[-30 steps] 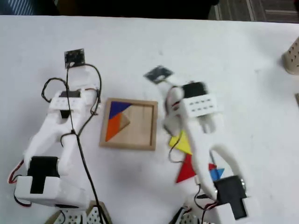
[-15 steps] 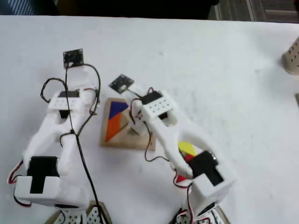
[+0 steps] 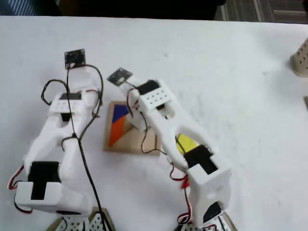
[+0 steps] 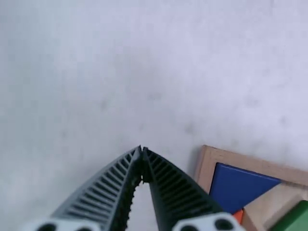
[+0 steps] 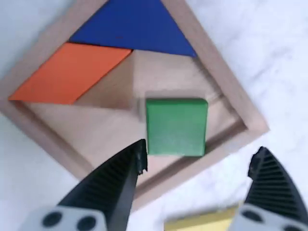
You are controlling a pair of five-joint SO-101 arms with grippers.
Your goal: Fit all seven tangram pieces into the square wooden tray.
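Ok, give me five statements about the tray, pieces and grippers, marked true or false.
1. The green square lies inside the wooden tray. True.
2. The right gripper is shut. False: its jaws stand open.
3. The left gripper is shut, holding nothing. True.
4. The blue triangle lies on the table outside the tray. False: it sits in a tray corner.
5. A yellow piece lies outside the tray. True.

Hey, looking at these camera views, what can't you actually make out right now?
High view: the right arm covers much of the square wooden tray, so its pieces cannot be counted there.
Yellow tangram piece: under that arm in the high view, cut off by the edge in the right wrist view; shape unclear.
Left wrist view: the edge cuts the tray, leaving a sliver of the green square piece.
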